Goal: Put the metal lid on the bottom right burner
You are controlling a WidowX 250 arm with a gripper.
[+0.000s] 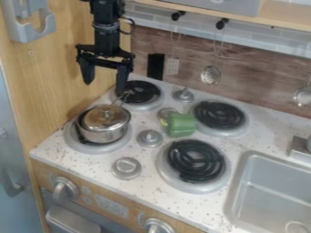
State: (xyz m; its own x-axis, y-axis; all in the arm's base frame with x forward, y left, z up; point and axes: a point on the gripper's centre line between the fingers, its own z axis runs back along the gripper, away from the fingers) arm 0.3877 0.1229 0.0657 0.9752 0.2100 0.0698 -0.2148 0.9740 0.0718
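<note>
The white speckled counter (pixel 161 193) is the largest thing, and it carries four burners. In its right part there is a grey sink (pixel 267 198). The bottom right burner (pixel 195 160) has a black coil and a grey round rim, and no lid lies on it. The top right burner (pixel 220 115) is behind it. The black gripper (pixel 105 87) hangs above the rear left part of the counter, near the top left burner (pixel 142 94). Its two fingers stand wide apart, and there is nothing between them. On the bottom left burner (pixel 88 146) sits a metal pot (pixel 104 133). The metal lid (pixel 106 116) covers this pot, with its small knob upward. A green toy pepper (pixel 181 125) lies between the pot and the top right burner. The smallest is a perforated spoon (pixel 211 75), which hangs in front of the wooden wall.
</note>
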